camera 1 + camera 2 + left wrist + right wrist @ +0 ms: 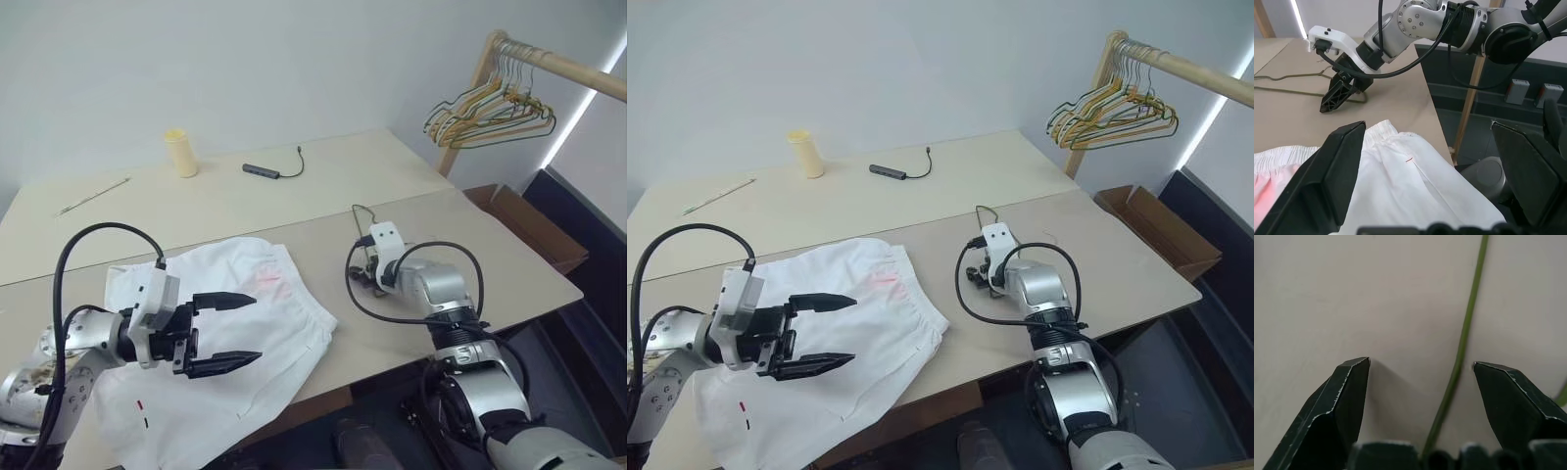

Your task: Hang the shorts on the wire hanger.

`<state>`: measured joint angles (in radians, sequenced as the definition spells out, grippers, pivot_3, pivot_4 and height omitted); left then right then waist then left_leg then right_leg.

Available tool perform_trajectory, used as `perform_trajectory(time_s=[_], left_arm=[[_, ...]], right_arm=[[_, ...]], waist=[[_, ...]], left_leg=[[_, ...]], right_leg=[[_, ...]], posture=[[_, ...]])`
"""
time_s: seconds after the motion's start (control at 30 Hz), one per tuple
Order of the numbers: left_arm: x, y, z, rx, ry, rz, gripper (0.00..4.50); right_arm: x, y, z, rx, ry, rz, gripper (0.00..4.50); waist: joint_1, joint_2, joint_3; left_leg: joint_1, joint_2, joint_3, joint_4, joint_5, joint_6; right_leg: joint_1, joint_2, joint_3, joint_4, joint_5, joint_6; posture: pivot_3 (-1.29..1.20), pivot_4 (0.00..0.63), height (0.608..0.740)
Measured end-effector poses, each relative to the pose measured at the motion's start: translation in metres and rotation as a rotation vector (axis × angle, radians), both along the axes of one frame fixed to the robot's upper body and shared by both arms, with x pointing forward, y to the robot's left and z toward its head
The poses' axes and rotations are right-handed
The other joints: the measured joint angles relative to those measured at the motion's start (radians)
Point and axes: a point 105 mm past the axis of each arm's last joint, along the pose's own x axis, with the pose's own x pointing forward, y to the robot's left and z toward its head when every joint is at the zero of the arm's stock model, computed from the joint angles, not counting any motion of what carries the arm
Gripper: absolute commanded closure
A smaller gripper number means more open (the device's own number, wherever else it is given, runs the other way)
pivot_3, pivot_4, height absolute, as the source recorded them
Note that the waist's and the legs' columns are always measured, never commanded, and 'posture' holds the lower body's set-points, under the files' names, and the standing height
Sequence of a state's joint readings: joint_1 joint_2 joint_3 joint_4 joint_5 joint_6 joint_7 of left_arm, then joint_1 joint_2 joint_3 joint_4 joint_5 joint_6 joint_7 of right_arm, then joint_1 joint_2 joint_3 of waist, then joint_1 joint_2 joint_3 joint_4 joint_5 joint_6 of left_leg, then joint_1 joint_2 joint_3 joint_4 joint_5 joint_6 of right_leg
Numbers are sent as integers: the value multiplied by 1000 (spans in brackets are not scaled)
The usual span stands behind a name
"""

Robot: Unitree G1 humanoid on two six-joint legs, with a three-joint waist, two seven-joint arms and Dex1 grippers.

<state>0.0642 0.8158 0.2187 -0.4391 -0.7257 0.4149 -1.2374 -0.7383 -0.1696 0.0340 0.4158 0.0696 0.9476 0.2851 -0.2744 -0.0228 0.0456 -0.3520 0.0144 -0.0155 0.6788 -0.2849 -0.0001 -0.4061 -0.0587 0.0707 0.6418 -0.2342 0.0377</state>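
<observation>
The white shorts [265,304] lie flat on the table's near left, with their gathered waistband toward the middle. My left gripper [257,328] hovers just above them, level and open, with nothing between its fingers. The wire hanger [1288,77] lies on the tan table to the right of the shorts, largely hidden under my right arm in the eye views. My right gripper [1332,98] points down at it, open. In the right wrist view one thin olive wire [1464,333] of the hanger runs between the spread fingertips [1359,372], close to the table.
At the back of the table [470,245] stand a yellow cup [180,153], a dark adapter with a cable [262,171] and a thin stick [93,196]. A wooden rail with a bunch of hangers [490,113] stands at the right, a cardboard box [519,220] below it.
</observation>
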Motion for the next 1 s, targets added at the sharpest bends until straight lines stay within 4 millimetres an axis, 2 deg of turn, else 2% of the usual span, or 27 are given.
perform_trajectory(time_s=[0.07,0.17,0.5,0.7,0.83,0.93,1.0], left_arm=[[0,0,0,1,0,2,42],[1,0,-2,13,-1,6,0],[3,-4,-3,-2,-22,6,0],[5,-4,-7,-3,-21,16,0],[13,-5,-6,-53,2,85,0],[36,1,-1,-139,74,234,0],[54,4,2,-219,141,346,0]], right_arm=[[1,-1,-1,-11,9,-8,587],[3,-1,-3,-33,20,-20,1154],[8,-11,-9,-118,16,-44,4489],[9,-10,-10,-135,5,-34,4489],[10,-9,-9,-166,-42,-34,4489],[6,-5,-8,-183,-115,-11,4489],[3,4,1,-159,-174,16,4489]], waist=[[-1,-1,-1],[-4,-2,-2],[-13,-8,-8],[-14,-10,-10],[-14,-12,-12],[-12,-11,-11],[-10,-8,-9]], left_leg=[[1,0,0,0,0,0],[3,0,0,0,0,0],[4,0,0,0,0,0],[4,0,-1,0,0,0],[5,1,-1,0,0,0],[3,0,-1,0,0,0],[0,0,-2,1,0,0]], right_leg=[[1,0,0,0,0,0],[3,0,0,0,0,0],[4,0,0,-1,0,0],[4,0,0,-1,0,0],[5,0,0,-1,0,1],[4,0,0,0,-2,6],[2,0,0,-1,-2,6]], posture=[[-189,0,740],[-189,0,740],[-193,0,740],[-198,0,740],[-201,0,740],[-206,0,740],[-208,0,740]])
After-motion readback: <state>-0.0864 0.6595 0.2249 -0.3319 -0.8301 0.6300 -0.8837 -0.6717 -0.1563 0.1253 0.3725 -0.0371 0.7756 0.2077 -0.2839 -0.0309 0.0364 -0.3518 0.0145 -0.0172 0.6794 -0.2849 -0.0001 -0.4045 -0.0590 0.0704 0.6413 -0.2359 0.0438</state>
